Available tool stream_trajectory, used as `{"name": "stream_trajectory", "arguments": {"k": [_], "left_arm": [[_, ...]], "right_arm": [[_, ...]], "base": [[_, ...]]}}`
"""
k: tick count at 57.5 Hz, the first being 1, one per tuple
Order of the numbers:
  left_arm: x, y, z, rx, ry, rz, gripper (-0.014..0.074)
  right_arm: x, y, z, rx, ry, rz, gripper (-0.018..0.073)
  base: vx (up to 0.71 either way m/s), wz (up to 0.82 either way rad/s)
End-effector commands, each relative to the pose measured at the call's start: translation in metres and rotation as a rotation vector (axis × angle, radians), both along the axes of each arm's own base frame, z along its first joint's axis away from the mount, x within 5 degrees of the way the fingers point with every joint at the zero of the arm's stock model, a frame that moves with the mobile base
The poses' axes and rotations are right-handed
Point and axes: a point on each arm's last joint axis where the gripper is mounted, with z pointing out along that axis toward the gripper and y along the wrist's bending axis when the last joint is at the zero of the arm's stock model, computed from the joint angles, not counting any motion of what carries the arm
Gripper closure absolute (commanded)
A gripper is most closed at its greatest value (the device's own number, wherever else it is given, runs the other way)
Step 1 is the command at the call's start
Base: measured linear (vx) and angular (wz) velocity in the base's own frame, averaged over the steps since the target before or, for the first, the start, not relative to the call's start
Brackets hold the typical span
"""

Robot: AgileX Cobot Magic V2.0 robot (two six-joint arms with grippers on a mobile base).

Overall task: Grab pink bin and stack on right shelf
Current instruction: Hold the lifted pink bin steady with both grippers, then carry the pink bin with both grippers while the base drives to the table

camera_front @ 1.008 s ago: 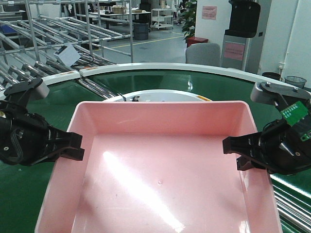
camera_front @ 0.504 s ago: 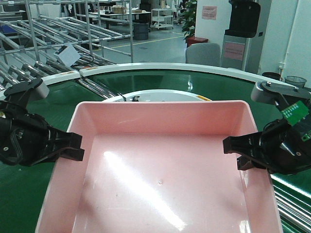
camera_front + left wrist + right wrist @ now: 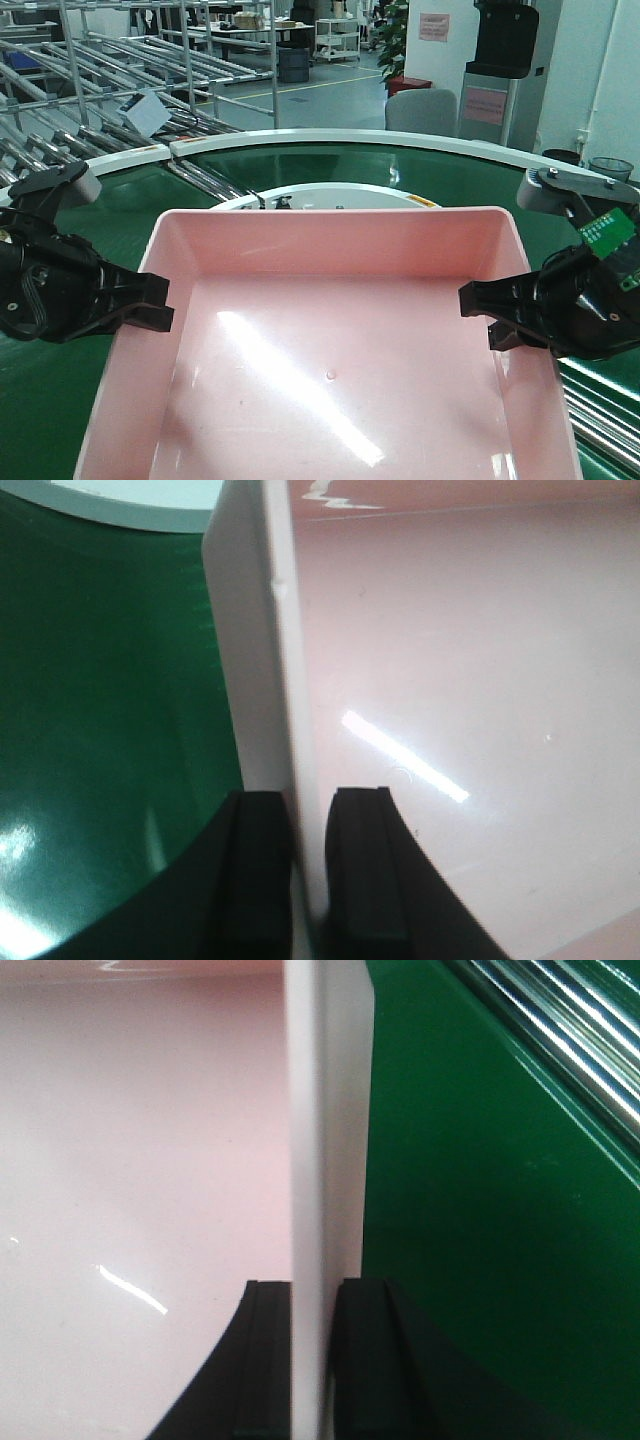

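Note:
The pink bin, a wide shallow pale-pink tub, fills the lower middle of the front view and is held over the green round conveyor belt. My left gripper is shut on the bin's left wall, one finger inside and one outside, as the left wrist view shows. My right gripper is shut on the bin's right wall in the same way. The bin's inside is empty. The right shelf with the tape outline is out of view.
The green belt curves round a white inner hub behind the bin. Metal roller rails run along the belt's right side. Roller racks stand at the back left, and a grey chair stands behind the belt.
The background has shifted slightly in the front view. Both grippers keep the same hold on the bin's walls.

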Motion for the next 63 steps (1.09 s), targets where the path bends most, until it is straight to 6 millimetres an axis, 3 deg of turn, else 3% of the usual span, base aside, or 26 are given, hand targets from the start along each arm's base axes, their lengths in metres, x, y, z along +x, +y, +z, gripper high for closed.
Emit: {"name": "stream_trajectory", "arguments": {"k": [1,39,63], "left_arm": [[-0.0076,0.0007,0.0234,-0.054,-0.096,0.009,0.0598],[-0.0076,0.0007,0.0233,-0.054,-0.095,0.008,0.0598],[-0.0079,0.0007,0.0236,-0.054,-0.096,0.008,0.0598]], "right_arm": [[-0.0047,-0.0021,0.0285,0.041,-0.161,0.000,0.0568],[-0.0047,-0.0021,0.0285,0.041,-0.161,0.000,0.0568],[-0.0046,-0.0021,0.0286,0.041,-0.162,0.000,0.0568]], "base": [[-0.10,0.04],[-0.22,-0.01],[-0.24,-0.36]]}}
